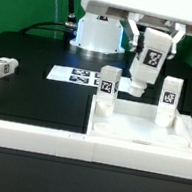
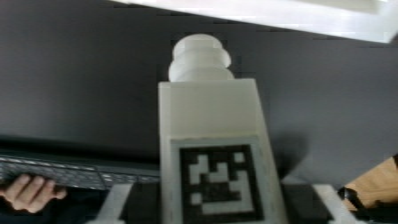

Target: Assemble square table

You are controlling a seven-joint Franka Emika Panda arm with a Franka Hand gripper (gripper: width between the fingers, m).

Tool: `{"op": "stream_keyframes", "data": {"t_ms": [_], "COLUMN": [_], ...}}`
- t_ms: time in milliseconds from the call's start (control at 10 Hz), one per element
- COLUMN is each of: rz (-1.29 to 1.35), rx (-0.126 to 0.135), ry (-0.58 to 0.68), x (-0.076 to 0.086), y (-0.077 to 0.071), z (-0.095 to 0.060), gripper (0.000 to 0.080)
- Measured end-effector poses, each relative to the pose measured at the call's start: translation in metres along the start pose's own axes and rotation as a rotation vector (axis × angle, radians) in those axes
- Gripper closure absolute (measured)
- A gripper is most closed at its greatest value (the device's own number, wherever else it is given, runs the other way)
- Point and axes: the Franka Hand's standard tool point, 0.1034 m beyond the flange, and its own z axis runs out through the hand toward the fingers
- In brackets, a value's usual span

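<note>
Above the tabletop's (image 1: 99, 113) far edge, a leg (image 1: 148, 62) is pinched between the gripper's (image 1: 154, 43) jaws, tilted a bit, screw end aimed down at the tabletop. The jaws are in contact with the leg tbh.

You are at a robot lab bench: 1 arm's base (image 1: 97, 31) stands on a black table (image 1: 33, 99) edged by a white border wall (image 1: 27, 133). The marker board (image 1: 82, 77) lies flat on it, and behind hangs what looks like a green backdrop (image 1: 24, 1), dimly seen.
</note>
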Motion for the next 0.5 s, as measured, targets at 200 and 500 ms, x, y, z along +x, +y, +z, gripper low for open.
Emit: {"op": "stream_keyframes", "data": {"t_ms": [200, 500], "rz": [-0.023, -0.042], "rx": [-0.013, 0.055], "ry": [0.015, 0.021], "x": [-0.003, -0.04], "y": [0.005, 0.001], "z": [0.0, 0.016], "gripper": [0.0509, 0.0509]}}
